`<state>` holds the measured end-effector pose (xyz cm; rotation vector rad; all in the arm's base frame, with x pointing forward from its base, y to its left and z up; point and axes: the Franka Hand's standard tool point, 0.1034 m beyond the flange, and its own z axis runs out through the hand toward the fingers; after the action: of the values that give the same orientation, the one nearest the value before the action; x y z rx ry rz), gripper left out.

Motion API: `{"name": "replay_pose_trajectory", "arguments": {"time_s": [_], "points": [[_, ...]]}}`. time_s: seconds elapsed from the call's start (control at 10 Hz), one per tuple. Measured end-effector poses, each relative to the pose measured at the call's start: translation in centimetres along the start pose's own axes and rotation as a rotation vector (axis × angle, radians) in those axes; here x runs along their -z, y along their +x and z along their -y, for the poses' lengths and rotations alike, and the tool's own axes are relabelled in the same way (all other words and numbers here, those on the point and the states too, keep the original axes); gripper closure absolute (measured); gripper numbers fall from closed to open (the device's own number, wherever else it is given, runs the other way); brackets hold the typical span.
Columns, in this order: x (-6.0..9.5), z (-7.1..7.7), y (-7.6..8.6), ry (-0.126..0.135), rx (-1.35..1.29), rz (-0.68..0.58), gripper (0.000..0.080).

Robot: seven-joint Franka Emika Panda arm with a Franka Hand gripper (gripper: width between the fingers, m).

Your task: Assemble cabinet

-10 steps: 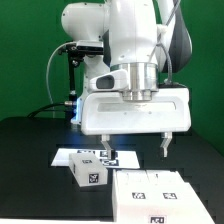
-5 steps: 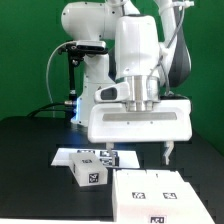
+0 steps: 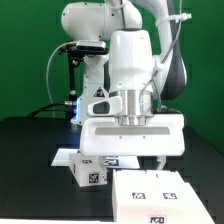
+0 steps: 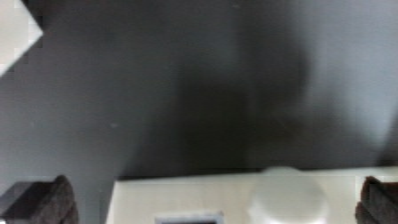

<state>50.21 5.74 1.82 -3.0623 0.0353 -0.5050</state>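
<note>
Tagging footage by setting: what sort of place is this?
Likely a robotics lab bench: white robot arm, plain green backdrop, white box-shaped plastic cabinet bearing square black-and-white tags.

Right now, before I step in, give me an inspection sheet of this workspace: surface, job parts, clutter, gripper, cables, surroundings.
Surface: black table, flat and dark.
Job's things: cabinet at the front on the exterior view's right, tags facing up; its knob shows in the wrist view.
Clutter: small tagged white piece beside the cabinet; marker board behind it.
Grippers: gripper open, holding nothing, behind the cabinet.
Cables: black cable behind the arm.
Surroundings: green backdrop.
</note>
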Motion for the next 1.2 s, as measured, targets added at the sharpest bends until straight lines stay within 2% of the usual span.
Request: {"name": "replay_pose_trajectory", "arguments": {"time_s": [0.2, 0.5, 0.6, 0.8, 0.9, 1.0, 1.1, 1.2], "points": [[-0.9, 0.7, 0.3, 0.006, 0.010, 0.001, 0.0002], [-0.9, 1.8, 1.3, 0.017, 0.022, 0.001, 0.0002], [-1.0, 1.7, 1.2, 0.016, 0.023, 0.002, 0.0002], [-1.0, 1.7, 1.2, 0.016, 0.024, 0.002, 0.0257], [-1.0, 1.7, 1.2, 0.016, 0.024, 0.002, 0.0257], [-1.0, 1.7, 1.2, 0.016, 0.024, 0.002, 0.0457], [-1.0, 1.7, 1.2, 0.016, 0.024, 0.002, 0.0584], [-1.0, 1.7, 1.2, 0.016, 0.024, 0.002, 0.0584]]}}
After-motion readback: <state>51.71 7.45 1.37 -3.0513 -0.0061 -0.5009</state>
